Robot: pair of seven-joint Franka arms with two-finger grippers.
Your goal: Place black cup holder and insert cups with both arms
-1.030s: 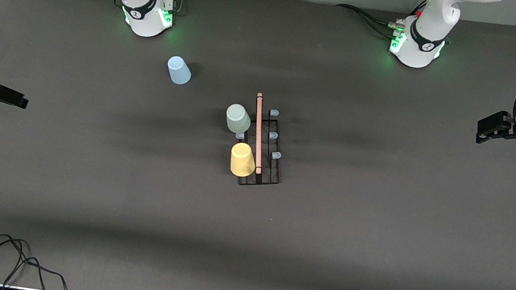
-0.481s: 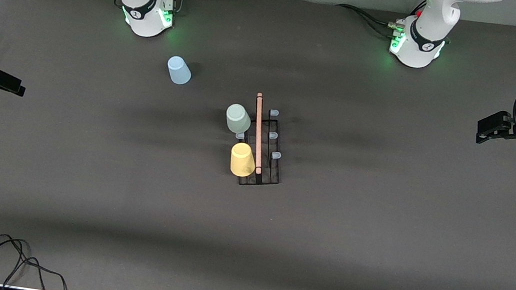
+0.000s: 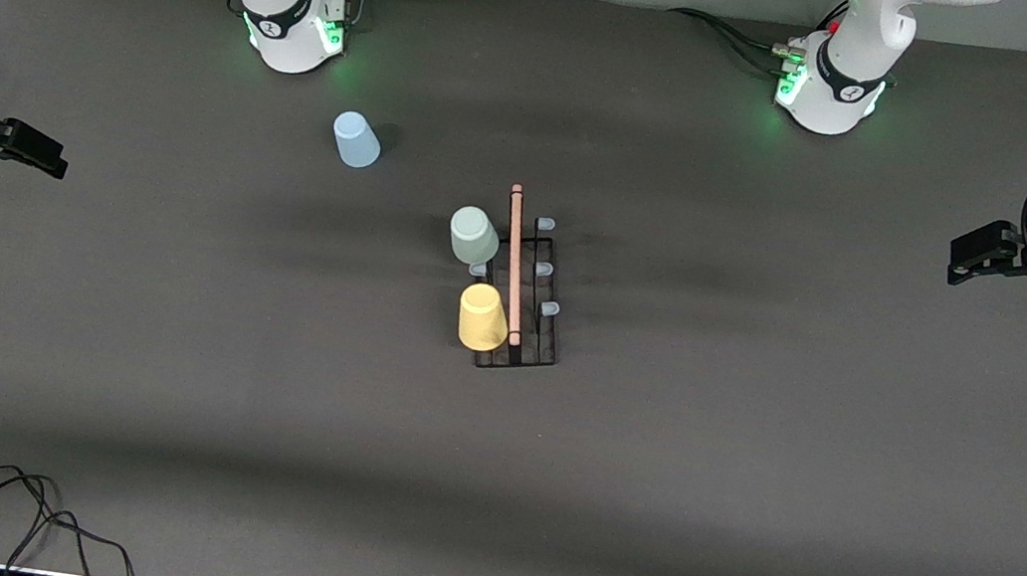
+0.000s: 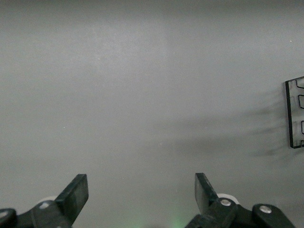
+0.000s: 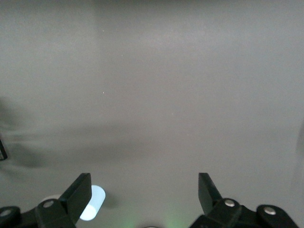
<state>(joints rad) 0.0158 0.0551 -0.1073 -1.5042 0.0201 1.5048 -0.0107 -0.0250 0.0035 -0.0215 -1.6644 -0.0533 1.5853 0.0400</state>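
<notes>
The black cup holder (image 3: 534, 341) stands mid-table, its pale wooden rod handle (image 3: 514, 263) on top; its edge shows in the left wrist view (image 4: 295, 113). The grey-green cup (image 3: 474, 235) and the yellow cup (image 3: 482, 317) sit upside down on its prongs at the side toward the right arm's end. The light blue cup (image 3: 355, 139) stands upside down on the table near the right arm's base; it also shows in the right wrist view (image 5: 92, 203). My right gripper (image 3: 39, 157) is open and empty, high over the table's end. My left gripper (image 3: 966, 253) is open and empty over its own end.
Three bare blue-capped prongs (image 3: 546, 224) stand on the rack's side toward the left arm's end. A loose black cable (image 3: 2, 497) lies near the table's front edge at the right arm's end.
The right gripper has drifted upward in the front view and slightly inward over the table's end. The left arm, the rack and the cups have not moved.
</notes>
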